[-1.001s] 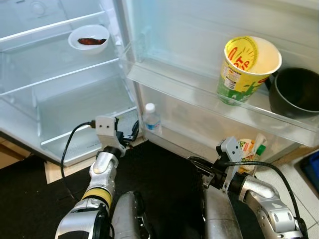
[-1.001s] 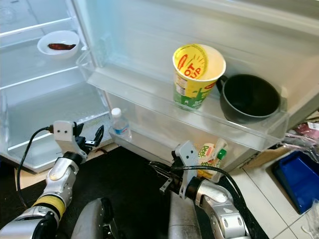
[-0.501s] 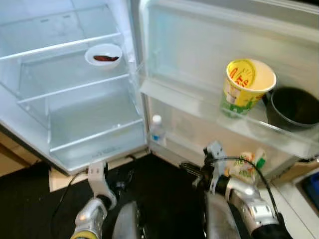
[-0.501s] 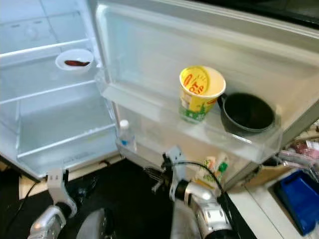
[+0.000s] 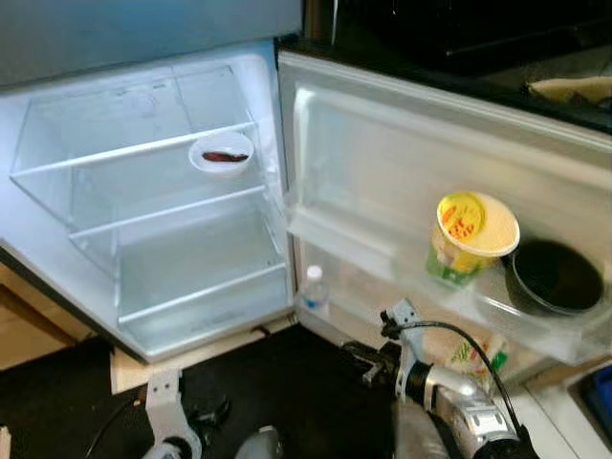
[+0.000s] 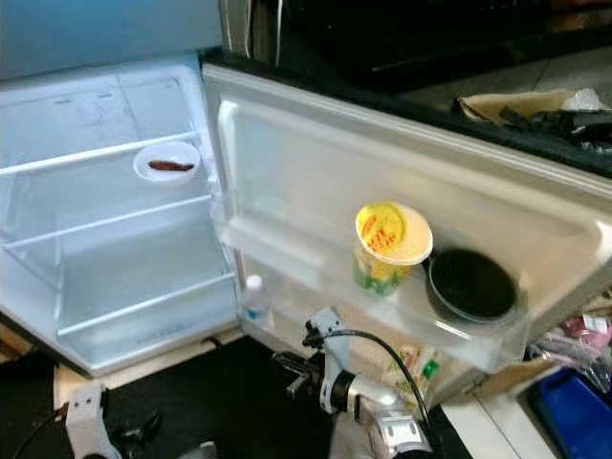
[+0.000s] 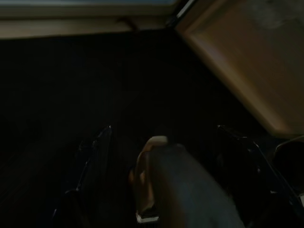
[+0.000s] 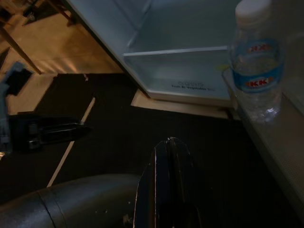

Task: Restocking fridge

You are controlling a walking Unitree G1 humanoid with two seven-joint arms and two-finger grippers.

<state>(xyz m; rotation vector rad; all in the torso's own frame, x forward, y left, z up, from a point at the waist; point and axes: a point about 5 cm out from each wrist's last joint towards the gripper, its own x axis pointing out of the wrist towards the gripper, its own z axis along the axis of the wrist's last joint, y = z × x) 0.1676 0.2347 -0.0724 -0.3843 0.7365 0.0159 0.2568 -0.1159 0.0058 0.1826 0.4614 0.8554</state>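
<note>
The fridge stands open with its door point(image 5: 382, 143) swung to the right. A white bowl point(image 5: 221, 154) with something dark red sits on a glass shelf inside. On the door's upper shelf stand a yellow-green paper cup point(image 5: 469, 234) and a black pot point(image 5: 553, 277). A small water bottle point(image 5: 313, 292) stands in the lower door shelf, close ahead of my right gripper point(image 8: 169, 142), which is shut and holds nothing. My left gripper point(image 7: 165, 128) hangs low over the dark mat, fingers spread apart and empty.
Green and yellow packets point(image 5: 459, 349) lie in the lower door shelf, to the right of the bottle. A black mat point(image 5: 287, 382) covers the floor before the fridge. A blue bin point(image 6: 574, 411) sits at the far right, and the inner glass shelves point(image 5: 182, 206) are bare apart from the white bowl.
The whole view has pulled back and tilted up, so the camera moved. Both arms now sit lower in the picture. Nothing in the fridge has shifted.
</note>
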